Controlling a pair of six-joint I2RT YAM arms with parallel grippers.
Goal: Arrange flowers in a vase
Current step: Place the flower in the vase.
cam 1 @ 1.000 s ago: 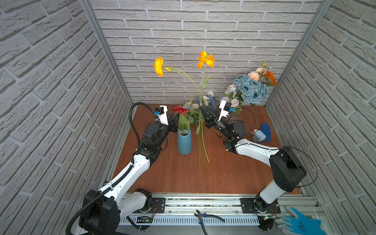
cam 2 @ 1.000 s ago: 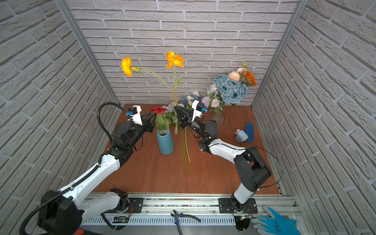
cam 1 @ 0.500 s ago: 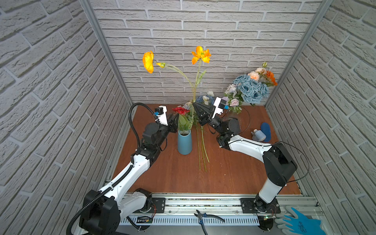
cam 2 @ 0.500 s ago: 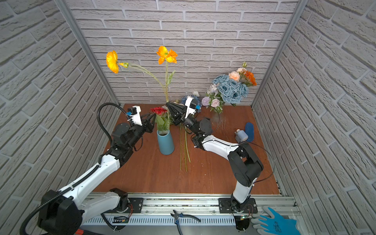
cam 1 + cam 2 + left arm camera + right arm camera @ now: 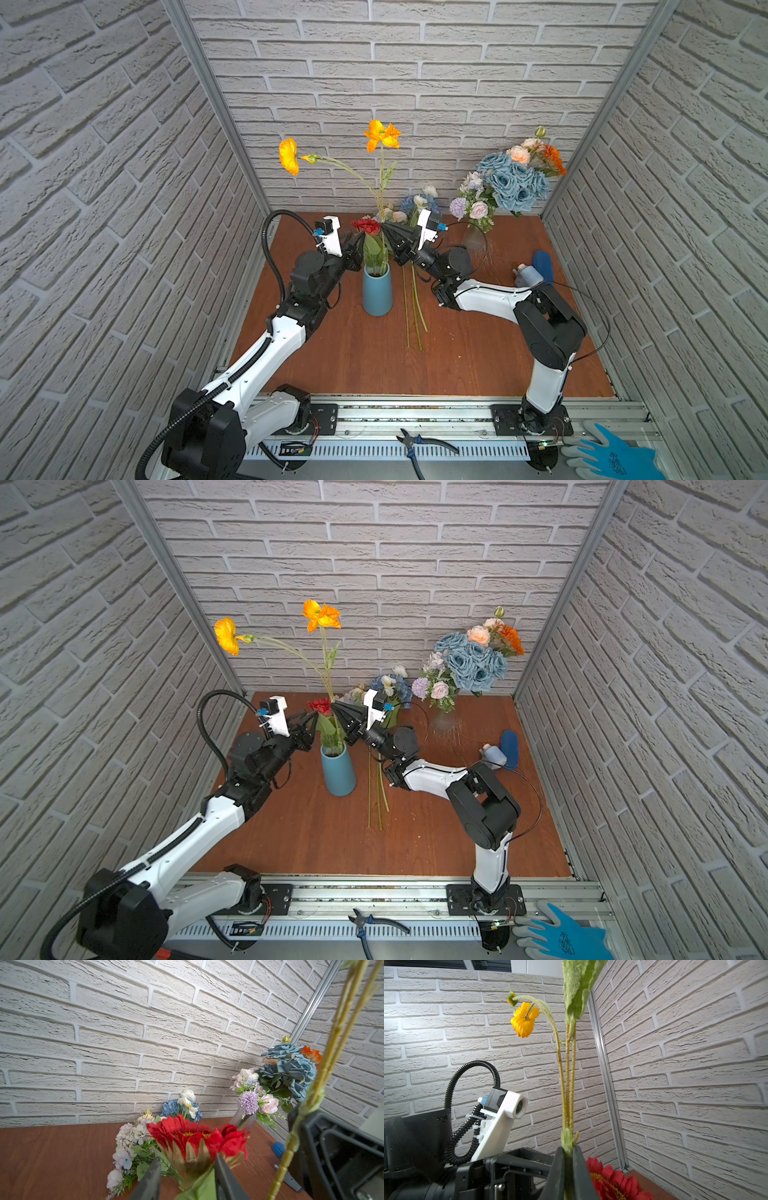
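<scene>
A blue vase (image 5: 377, 291) (image 5: 338, 771) stands mid-table and holds a red flower (image 5: 366, 225) (image 5: 320, 705) (image 5: 197, 1136). My left gripper (image 5: 357, 242) (image 5: 312, 717) (image 5: 187, 1157) is open, its jaws on either side of the red bloom's base and leaf. My right gripper (image 5: 385, 227) (image 5: 335, 705) (image 5: 568, 1148) is shut on the green stems of the orange poppies (image 5: 381, 134) (image 5: 321, 615) (image 5: 524, 1019), just right of the red bloom and above the vase mouth. The poppies rise tall, and one bloom (image 5: 289, 156) leans left.
Three green stems (image 5: 411, 307) (image 5: 376, 796) run over the table right of the vase. Loose flowers (image 5: 415, 203) (image 5: 128, 1147) lie at the back. A full bouquet (image 5: 511, 183) stands back right. A blue object (image 5: 542, 264) lies far right. Pliers (image 5: 419, 442) and a glove (image 5: 611, 455) sit at the front rail.
My right gripper has carried the poppies left, up to the red flower over the blue vase, and the blooms have swung left with it. The left arm has stayed put.
</scene>
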